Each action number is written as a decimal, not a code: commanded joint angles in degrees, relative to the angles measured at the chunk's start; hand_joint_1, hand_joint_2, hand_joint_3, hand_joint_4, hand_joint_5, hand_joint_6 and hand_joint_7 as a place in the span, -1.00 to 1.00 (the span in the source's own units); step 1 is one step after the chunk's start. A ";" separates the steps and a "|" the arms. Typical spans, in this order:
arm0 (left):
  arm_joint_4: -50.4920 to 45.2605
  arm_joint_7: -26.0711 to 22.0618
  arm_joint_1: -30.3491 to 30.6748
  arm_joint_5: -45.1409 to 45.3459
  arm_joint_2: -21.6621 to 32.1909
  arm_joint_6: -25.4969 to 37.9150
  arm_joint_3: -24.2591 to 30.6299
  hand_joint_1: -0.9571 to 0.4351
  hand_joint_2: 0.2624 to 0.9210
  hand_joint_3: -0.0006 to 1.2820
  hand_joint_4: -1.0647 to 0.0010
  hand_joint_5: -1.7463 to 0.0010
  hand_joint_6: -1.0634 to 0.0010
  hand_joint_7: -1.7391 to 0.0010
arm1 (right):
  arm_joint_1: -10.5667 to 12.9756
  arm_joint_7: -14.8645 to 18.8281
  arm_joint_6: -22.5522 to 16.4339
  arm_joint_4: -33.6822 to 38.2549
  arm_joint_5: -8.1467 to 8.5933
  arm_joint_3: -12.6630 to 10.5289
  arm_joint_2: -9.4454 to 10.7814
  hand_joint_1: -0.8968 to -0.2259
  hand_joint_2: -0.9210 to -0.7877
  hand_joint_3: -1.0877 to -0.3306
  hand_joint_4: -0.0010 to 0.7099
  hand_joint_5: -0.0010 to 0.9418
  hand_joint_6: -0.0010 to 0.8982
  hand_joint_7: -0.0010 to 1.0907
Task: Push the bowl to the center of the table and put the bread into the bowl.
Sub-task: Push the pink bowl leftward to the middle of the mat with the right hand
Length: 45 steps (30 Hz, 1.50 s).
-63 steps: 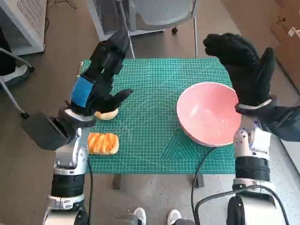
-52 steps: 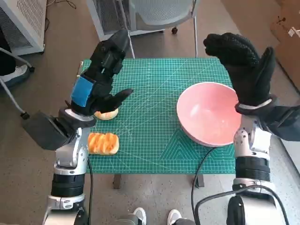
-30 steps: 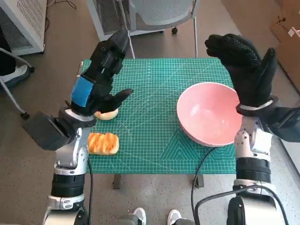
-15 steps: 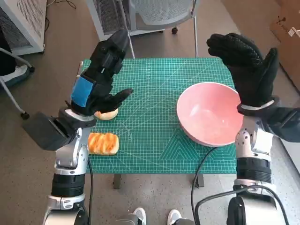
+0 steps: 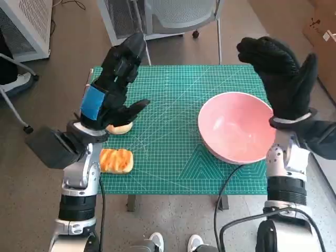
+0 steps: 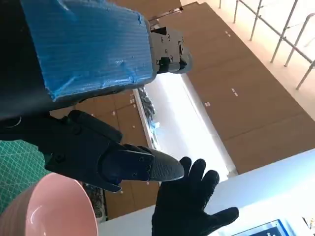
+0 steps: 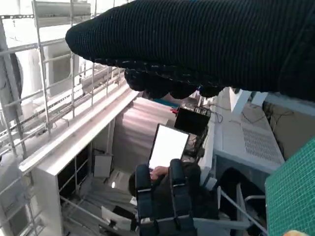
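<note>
A pink bowl (image 5: 234, 126) sits on the right part of the green cutting mat (image 5: 173, 105); its rim also shows in the left wrist view (image 6: 47, 206). My right hand (image 5: 281, 76) is raised above the bowl's far right edge, fingers spread, holding nothing. A glazed orange bread (image 5: 115, 160) lies at the mat's front left corner. A pale round bun (image 5: 119, 127) lies behind it, partly hidden under my left hand (image 5: 111, 84), which hovers open above it. The left wrist view shows the gloved right hand (image 6: 189, 204); the right wrist view shows the same hand up close.
A grey chair (image 5: 178, 16) stands beyond the table's far edge. A white rack (image 5: 26, 23) is at the far left. Cardboard boxes (image 5: 320, 31) stand at the right. A black cable (image 5: 223, 197) hangs off the front edge. A person sits behind a screen (image 7: 167, 147) in the right wrist view.
My right hand has drifted a little to the right, off the bowl's far edge. The left hand, bowl and breads have stayed put.
</note>
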 commanded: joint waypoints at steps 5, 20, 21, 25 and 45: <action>0.23 0.23 -0.43 0.19 -0.13 -1.12 0.02 -0.36 1.00 -0.65 0.96 0.99 1.00 0.54 | 1.02 -0.28 -0.50 1.10 -0.49 0.11 0.03 -0.16 -1.00 -0.19 -0.15 -1.00 -0.07 -1.00; -0.19 0.09 -0.43 -0.36 0.00 -0.61 0.25 -0.36 1.00 -0.65 0.96 1.00 1.00 0.55 | -0.63 0.45 -1.79 5.79 0.02 -1.63 -2.54 -0.15 -1.00 -0.23 -0.16 -1.00 -0.09 -1.00; -0.16 0.09 -0.39 -0.35 -0.03 -0.65 0.24 -0.36 1.00 -0.65 0.96 1.00 1.00 0.55 | -1.13 0.68 -1.98 7.26 0.21 -2.13 -3.14 -0.14 -1.00 -0.25 -0.16 -1.00 -0.09 -1.00; -0.13 0.01 -0.19 -0.41 -0.06 -0.74 0.27 -0.36 1.00 -0.65 0.96 1.00 1.00 0.55 | -2.98 0.39 -2.40 13.49 0.66 -4.28 -5.13 -0.16 -1.00 -0.28 -0.17 -1.00 -0.09 -0.99; -0.38 -0.11 1.00 -0.88 -0.24 -0.58 0.58 -0.34 1.00 -0.63 0.97 1.00 1.00 0.56 | -4.13 -9.54 -3.14 28.78 -3.76 -7.28 -8.76 -0.10 -1.00 -0.26 -0.16 -0.99 -0.11 -1.00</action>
